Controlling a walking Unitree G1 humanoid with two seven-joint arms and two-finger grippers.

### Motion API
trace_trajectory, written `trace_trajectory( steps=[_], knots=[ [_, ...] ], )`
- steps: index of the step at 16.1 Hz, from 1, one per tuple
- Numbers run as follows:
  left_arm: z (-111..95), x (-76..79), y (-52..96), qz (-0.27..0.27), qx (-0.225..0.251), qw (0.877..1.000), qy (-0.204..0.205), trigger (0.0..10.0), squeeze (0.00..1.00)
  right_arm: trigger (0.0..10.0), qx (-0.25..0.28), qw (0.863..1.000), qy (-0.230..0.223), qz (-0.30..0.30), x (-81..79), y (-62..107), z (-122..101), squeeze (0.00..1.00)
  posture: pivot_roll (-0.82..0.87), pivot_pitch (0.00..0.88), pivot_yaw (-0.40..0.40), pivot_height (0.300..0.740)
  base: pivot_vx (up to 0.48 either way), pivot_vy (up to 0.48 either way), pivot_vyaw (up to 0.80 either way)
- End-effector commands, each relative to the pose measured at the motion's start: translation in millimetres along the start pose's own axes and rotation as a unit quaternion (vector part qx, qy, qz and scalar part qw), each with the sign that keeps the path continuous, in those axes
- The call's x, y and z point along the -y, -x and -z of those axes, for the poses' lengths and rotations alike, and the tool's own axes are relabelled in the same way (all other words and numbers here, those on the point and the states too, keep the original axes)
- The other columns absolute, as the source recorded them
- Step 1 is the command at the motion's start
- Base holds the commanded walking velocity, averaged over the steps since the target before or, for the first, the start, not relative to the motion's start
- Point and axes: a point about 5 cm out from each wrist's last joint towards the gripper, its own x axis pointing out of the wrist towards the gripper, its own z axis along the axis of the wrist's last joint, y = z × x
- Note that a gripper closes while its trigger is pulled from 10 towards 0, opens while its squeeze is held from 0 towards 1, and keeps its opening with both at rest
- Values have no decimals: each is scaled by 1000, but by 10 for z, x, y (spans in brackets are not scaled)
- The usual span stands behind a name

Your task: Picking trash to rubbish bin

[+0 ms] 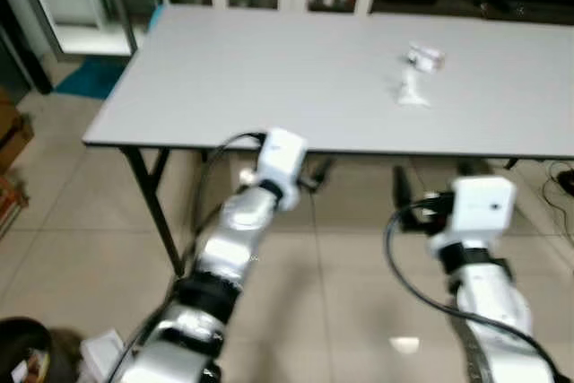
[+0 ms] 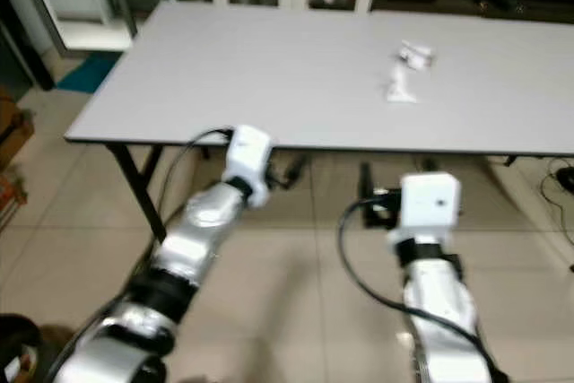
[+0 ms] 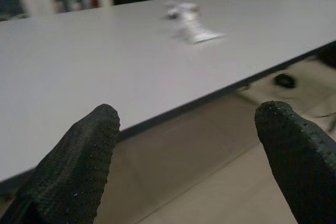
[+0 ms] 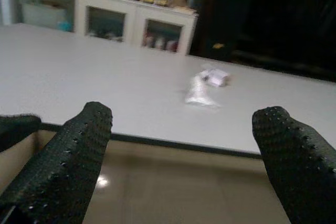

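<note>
- Grey desk (image 1: 269, 87) is carrying the trash (image 1: 417, 73), a small whitish crumpled scrap lying toward its far right part; blur is hiding what the scrap is made of.
- Left end effector (image 3: 189, 156) is hovering just short of the desk's near edge, its fingers (image 3: 79, 166) standing wide apart and holding nothing.
- Right end effector (image 4: 184, 161) is also gaping empty before the near edge, well apart from the trash.
- Dark round object (image 1: 22, 352) is sitting on the floor at the robot's left, cut off by the frame.

White table (image 1: 269, 87) — crumpled trash (image 1: 417, 73) atop
</note>
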Motion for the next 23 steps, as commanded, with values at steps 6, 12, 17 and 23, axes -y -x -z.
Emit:
trace_trajectory(
  steps=[6, 12, 17, 23],
  knots=[
    [-15, -77, -7, -15, -4, 1000, -12, 10000, 0, 10000, 5, 1000, 5, -7, -26, -7, -35, 0, 74, 54, -39, 740, 0, -416, 0],
    [-2, -75, -14, -17, -8, 1000, -12, 10000, 0, 10000, 5, 1000, 7, -8, -21, -3, -38, 0, 69, 53, -41, 740, 0, -406, 0],
    [10, -75, -19, -18, -12, 1000, -11, 10000, 0, 10000, 5, 1000, 8, -7, -15, -2, -38, 0, 68, 52, -42, 740, 0, -393, 0],
    [29, -82, -29, -22, -20, 999, -15, 10000, 0, 10000, 4, 1000, 12, -7, -11, 2, -35, 0, 68, 52, -42, 740, 0, -291, 552]
  ],
)
